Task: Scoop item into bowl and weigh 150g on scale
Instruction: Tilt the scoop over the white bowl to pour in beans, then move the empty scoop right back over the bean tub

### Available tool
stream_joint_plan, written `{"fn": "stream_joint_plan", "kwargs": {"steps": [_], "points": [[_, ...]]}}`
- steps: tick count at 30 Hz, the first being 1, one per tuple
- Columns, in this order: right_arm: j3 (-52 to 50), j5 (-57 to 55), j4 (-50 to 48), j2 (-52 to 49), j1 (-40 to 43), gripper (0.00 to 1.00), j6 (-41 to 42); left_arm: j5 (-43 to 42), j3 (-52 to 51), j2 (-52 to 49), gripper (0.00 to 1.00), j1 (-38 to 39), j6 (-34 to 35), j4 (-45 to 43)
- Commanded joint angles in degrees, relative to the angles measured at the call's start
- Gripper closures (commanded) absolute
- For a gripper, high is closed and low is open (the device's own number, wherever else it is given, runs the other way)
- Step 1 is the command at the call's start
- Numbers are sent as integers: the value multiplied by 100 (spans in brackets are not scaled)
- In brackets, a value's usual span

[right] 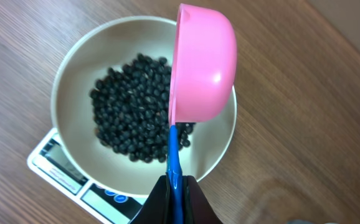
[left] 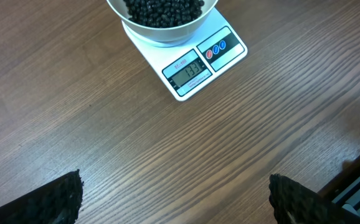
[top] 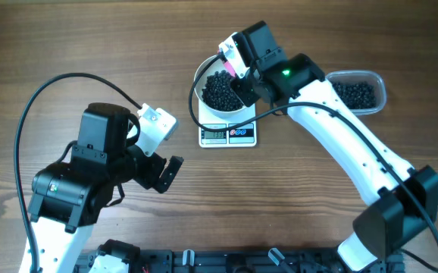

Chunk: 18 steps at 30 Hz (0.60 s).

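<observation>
Tub (top: 381,85) of spare beans (top: 355,93) lies at upper right, nearest my right gripper (right: 175,186), clenched on the handle (right: 174,149) of the scoop (right: 205,62) tipped over the bowl (right: 74,68); my left gripper (top: 166,176) hangs released.

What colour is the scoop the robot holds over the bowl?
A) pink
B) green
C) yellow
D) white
A: the scoop tipped over the bowl of black beads is bright pink, and its blue handle is pinched in the right gripper.
</observation>
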State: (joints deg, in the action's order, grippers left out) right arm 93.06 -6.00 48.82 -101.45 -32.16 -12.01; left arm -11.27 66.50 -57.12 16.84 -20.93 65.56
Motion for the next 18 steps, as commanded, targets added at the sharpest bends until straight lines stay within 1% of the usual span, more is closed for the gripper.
{"fn": "stream_joint_plan", "kwargs": {"steps": [1,5,8,12,13,18], "points": [[111,-240,24,302,-7,96,564,-90,101,0,0,-39,-116,-17],[114,-920,142,695,31,96,1036,-90,101,0,0,-39,-118,-17],[114,-1392,627,1263,195,96,1493,-92,101,0,0,-39,-116,-15],[111,-1827,1591,2124,675,96,2376,-90,101,0,0,-39,-118,-15],[111,-1974,2111,2422,942,96,2664,-90,101,0,0,-39,-116,-15],[111,-2055,3536,2835,1797,96,3335,-90,101,0,0,-39,-116,-17]]}}
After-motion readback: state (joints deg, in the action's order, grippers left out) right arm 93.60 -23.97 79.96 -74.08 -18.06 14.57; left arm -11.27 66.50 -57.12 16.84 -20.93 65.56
